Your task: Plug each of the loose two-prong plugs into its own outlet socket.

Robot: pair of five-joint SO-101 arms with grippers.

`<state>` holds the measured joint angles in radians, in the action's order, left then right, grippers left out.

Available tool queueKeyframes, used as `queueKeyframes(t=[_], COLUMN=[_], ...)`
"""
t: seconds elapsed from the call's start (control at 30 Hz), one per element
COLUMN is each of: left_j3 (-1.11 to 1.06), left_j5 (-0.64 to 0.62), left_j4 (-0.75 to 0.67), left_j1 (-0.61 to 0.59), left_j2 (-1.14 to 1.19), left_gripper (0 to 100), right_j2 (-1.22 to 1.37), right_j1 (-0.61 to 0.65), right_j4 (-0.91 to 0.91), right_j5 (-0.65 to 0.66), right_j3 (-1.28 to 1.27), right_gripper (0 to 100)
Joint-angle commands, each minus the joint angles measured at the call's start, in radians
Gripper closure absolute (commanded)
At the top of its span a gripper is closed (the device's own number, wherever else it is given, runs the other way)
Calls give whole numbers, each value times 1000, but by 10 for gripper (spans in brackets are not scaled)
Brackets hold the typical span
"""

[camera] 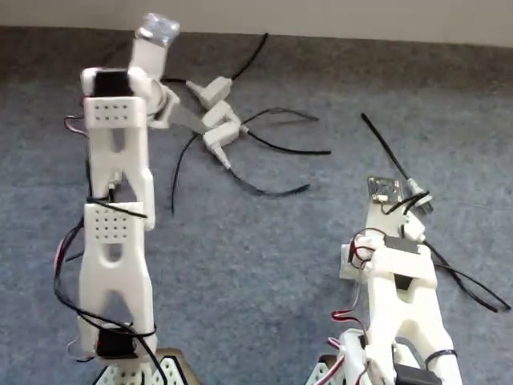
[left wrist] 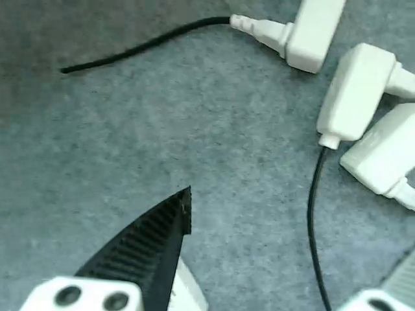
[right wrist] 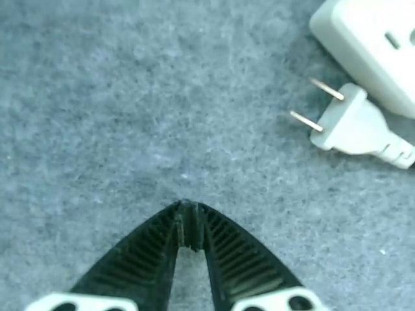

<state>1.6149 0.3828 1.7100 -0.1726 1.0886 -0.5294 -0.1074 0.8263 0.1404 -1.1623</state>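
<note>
Right gripper [right wrist: 188, 223] is pressed together, tips low over the grey carpeted worktop [right wrist: 130, 97]. Near it a white two-prong plug [right wrist: 350, 123] lies flat with both prongs bare, right beside a white outlet socket [right wrist: 373, 45] but not in it. The left gripper [left wrist: 292, 233] is spread wide at the far end of the worktop, next to a cluster of three white cord ends [left wrist: 355, 91]. Can't tell which are plugs and which are sockets. Thin black cords [left wrist: 142, 45] trail off them.
</note>
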Motion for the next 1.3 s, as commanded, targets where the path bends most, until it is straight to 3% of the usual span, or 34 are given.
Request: queueKeyframes(t=[0.0, 0.07, 0.3, 0.5, 0.83, 1.27], left_j3=[42, 41, -117, -153, -153, -160], left_j5=[12, -12, -287, -298, -298, -302], left_j4=[9, 34, 43, 12, -43, 51], left_j1=[-64, -111, -317, -410, -315, -105], left_j2=[-142, -165, -104, 41, 200, 196], left_gripper=[546, 575, 679, 681, 680, 681], right_j2=[-27, -27, -27, -25, -25, -25], right_j1=[-7, -5, -5, -4, -4, -4], right_j4=[-8, -8, -8, -8, -8, -10], right_j5=[-2, -2, 0, -2, -5, -2], right_j3=[4, 4, 4, 4, 4, 4], right_gripper=[992, 992, 992, 992, 992, 992])
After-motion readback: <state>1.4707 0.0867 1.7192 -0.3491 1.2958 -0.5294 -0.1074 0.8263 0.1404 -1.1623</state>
